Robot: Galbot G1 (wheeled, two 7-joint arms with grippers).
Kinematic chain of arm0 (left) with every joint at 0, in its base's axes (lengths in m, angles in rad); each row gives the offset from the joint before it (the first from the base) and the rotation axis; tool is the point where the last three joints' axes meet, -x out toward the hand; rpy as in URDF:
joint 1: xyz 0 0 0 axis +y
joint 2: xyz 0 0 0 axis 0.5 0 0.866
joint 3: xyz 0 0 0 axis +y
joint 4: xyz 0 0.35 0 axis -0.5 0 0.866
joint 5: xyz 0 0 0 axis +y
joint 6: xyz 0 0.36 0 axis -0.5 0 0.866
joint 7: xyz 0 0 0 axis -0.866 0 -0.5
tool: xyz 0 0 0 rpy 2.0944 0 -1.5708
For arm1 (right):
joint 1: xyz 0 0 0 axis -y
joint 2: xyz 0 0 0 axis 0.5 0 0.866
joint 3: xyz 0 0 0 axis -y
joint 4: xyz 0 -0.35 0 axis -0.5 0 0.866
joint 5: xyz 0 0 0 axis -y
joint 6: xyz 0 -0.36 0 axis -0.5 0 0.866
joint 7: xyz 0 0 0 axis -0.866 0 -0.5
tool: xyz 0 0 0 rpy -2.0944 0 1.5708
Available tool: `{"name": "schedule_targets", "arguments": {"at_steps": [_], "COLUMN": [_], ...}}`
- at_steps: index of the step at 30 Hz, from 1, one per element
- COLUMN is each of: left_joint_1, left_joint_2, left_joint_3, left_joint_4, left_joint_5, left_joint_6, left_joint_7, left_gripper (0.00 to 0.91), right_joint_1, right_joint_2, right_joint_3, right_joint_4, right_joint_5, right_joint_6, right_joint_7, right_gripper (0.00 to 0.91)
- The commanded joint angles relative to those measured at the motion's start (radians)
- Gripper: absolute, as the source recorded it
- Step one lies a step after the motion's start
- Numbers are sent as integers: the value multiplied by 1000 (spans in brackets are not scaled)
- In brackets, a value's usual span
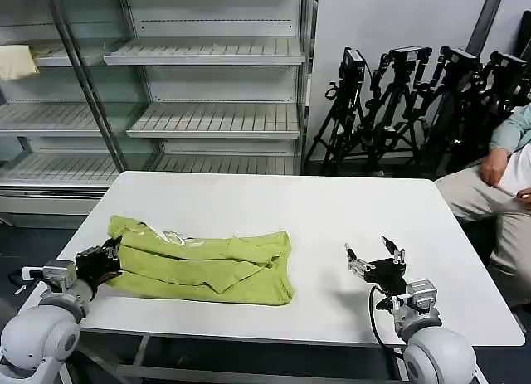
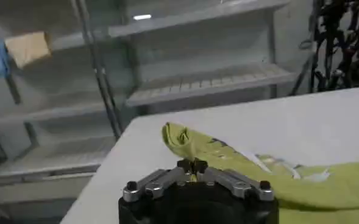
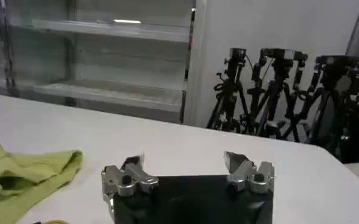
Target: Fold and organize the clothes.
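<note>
Shirt (image 1: 207, 264) fabric lies in a loose, part-folded heap on the table (image 1: 332, 210), toward its left front corner, collar and white label near the left end. It looks soft and light, so it should drape and sag wherever it is lifted, and a layer could slip free if only the top ply is pinched. Judging by the creases, the best holds are at the hems or corners, taking every layer at once and keeping the cloth low over the table.

At the shirt's left end, the left gripper (image 1: 110, 253) is pinched tight on a raised fold of the shirt, near the collar. The right gripper (image 1: 375, 255) hangs spread wide over bare table, well apart from the shirt's right end, near the table's front edge.
</note>
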Motion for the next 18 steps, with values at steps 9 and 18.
{"name": "schedule_targets", "arguments": {"at_steps": [9,18], "left_joint_1": [-97,-178], "left_joint_2": [-130,-173], "left_joint_3": [435,542], "left_joint_4": [-167,-54], "left_joint_5": [100,92], "left_joint_6": [2,2], "left_joint_7": [-7,-14], "left_gripper": [10,10], "right_joint_1": [-17,-32], "right_joint_2": [29,43], "right_joint_3": [22,46], "right_joint_4": [24,52], "right_joint_5": [-26,-26], "right_joint_6": [-3,-1], "right_joint_7": [4,2], "right_gripper": [907,907]}}
